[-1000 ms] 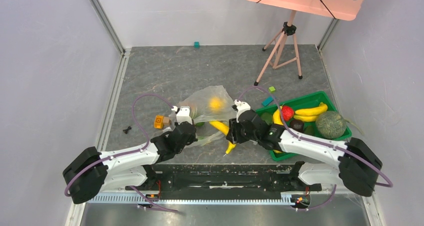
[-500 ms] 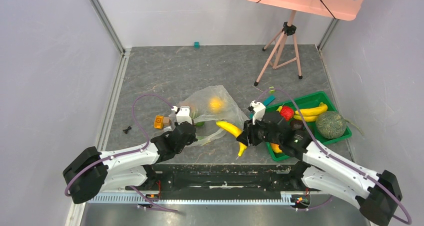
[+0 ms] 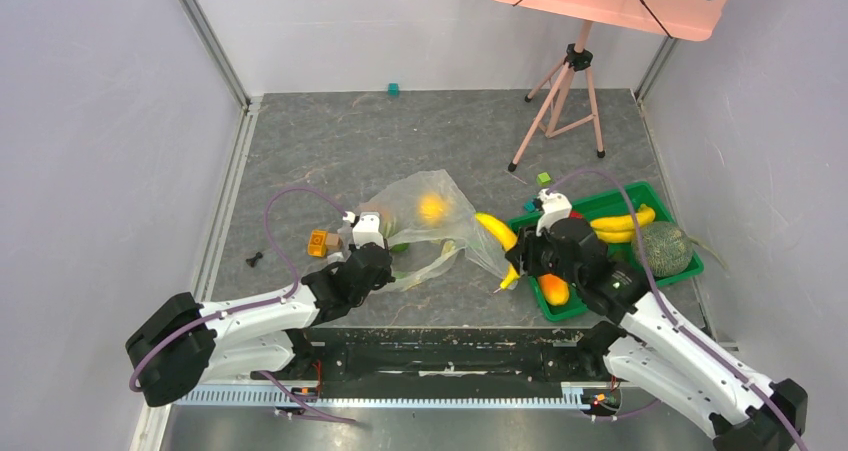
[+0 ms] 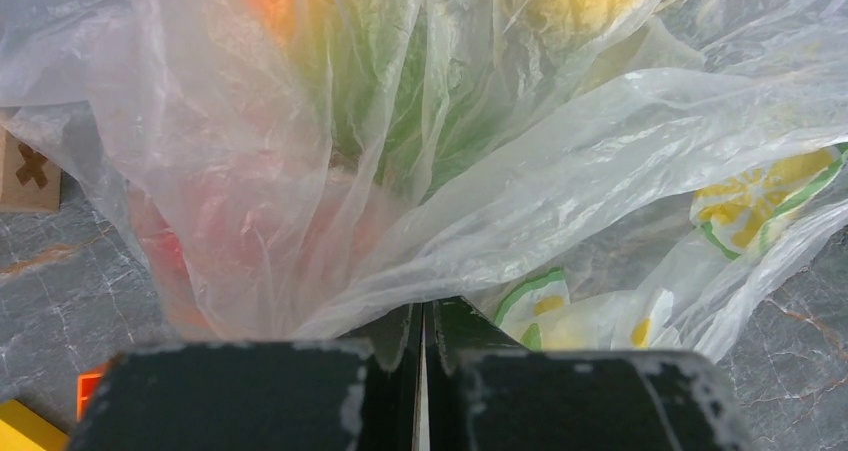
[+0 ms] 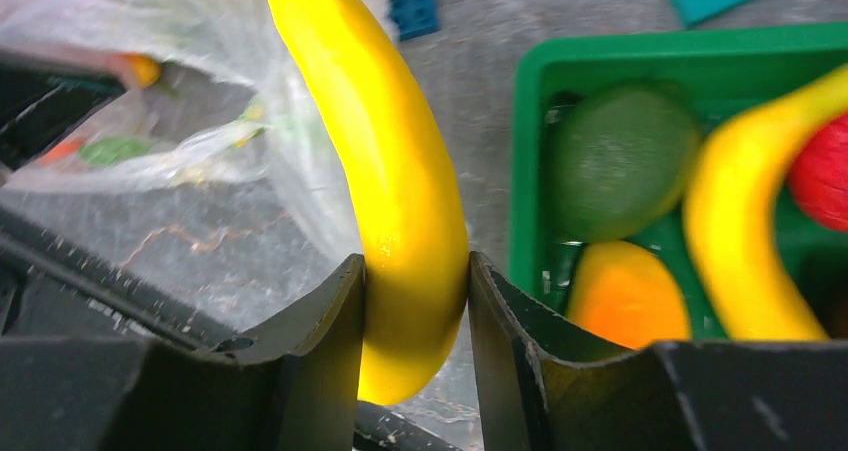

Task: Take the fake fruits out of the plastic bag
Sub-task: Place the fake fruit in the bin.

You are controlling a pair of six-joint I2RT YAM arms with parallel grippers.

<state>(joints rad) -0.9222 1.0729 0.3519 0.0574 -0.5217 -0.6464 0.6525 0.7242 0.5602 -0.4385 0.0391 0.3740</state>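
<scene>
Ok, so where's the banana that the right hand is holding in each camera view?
Top external: the banana sits right of centre, held by the right hand, between the plastic bag and the green tray.
Left wrist: not in it; the bag fills most of the picture.
Right wrist: banana centre frame, between the fingers, bag upper left, tray right.
Shared landmark: the plastic bag, seen in all three views.

The bag [image 4: 560,201] is looking thin, crinkly and see-through, a plastic film. The banana [image 5: 400,171] is gleaming as smooth glossy plastic; the tray [image 5: 650,46] is showing hard plastic, the table [image 3: 330,141] a matt, stone-like face.
</scene>
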